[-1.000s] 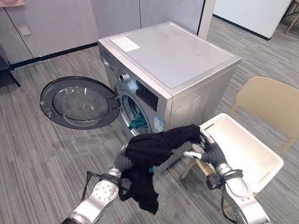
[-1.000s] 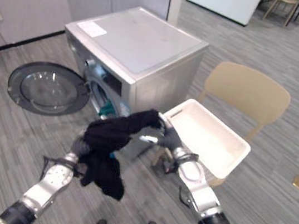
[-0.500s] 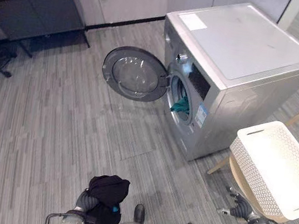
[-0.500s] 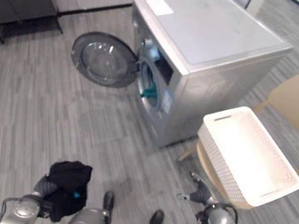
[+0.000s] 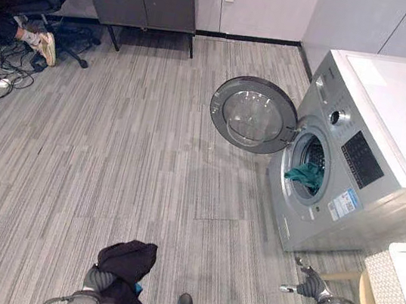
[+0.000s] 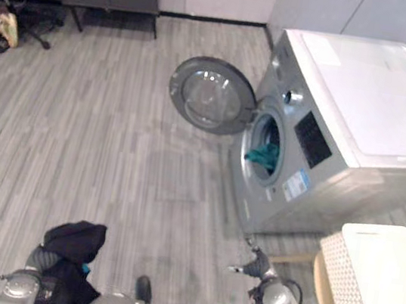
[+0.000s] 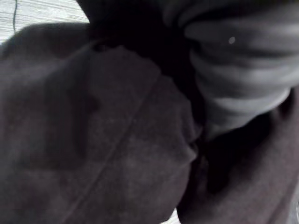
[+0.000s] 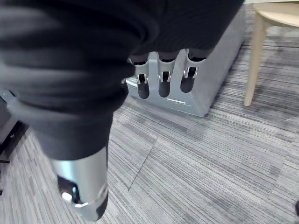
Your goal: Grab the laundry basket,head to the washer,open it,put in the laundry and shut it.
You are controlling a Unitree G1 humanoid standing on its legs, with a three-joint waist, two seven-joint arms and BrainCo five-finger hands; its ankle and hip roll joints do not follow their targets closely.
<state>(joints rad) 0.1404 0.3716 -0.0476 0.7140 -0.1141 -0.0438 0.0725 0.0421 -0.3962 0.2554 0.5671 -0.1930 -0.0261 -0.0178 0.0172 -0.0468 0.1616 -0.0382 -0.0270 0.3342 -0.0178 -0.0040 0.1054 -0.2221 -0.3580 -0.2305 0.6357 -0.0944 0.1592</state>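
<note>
Dark garment held low at near left, washer drum far off to the right

Left eye view: the black garment (image 5: pixel 125 263) is bunched over the left hand (image 5: pixel 96 280); its fingers are buried in cloth, so their state can't be told. The washer (image 5: pixel 364 145) is well apart to the far right, door (image 5: pixel 253 116) swung open, teal laundry (image 5: pixel 305 175) seen in the drum. Right eye view: the right hand (image 6: pixel 256 266) is nearer the washer, fingers loosely spread, nothing held; the perforated white basket (image 6: pixel 374 285) sits at the right. Left wrist view: soft matte dark fabric (image 7: pixel 93 140). Right wrist view: straight silver fingers (image 8: pixel 162 77), grey plank floor (image 8: pixel 210 168).
</note>
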